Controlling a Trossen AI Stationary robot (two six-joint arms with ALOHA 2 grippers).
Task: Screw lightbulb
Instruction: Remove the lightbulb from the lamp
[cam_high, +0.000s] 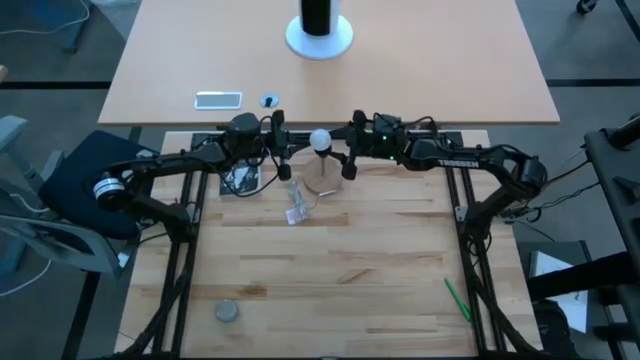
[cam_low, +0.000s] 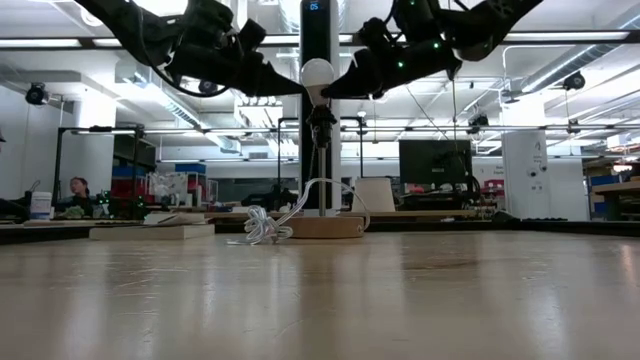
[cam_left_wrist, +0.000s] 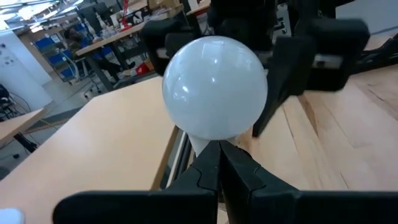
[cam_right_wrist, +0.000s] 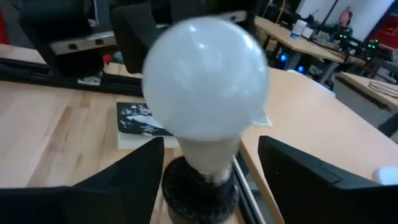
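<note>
The white frosted lightbulb (cam_high: 320, 140) stands upright in a black socket (cam_low: 321, 115) on a thin stem above a round wooden base (cam_low: 325, 227). A white cord (cam_low: 262, 228) lies coiled beside the base. My left gripper (cam_left_wrist: 219, 152) comes level from the table's left, shut, with its tips at the bulb's neck. My right gripper (cam_right_wrist: 211, 171) comes level from the table's right and is open. One of its fingers (cam_right_wrist: 127, 177) stands on each side of the neck and socket, with a gap on both sides. My left gripper's shut fingertips (cam_left_wrist: 211, 163) point level at the bulb's tapering neck (cam_left_wrist: 200, 143), just under the globe, from the table's left. Whether they touch the neck I cannot tell, since the fingertips themselves cover the spot.
A clear plastic piece (cam_high: 296, 212) lies near the base, and a dark printed card (cam_high: 238, 180) lies under my left arm. A grey disc (cam_high: 227, 312) and a green pen (cam_high: 457, 298) lie near the front. On the far table are a white-footed black post (cam_high: 320, 35) and a flat pale object (cam_high: 218, 99).
</note>
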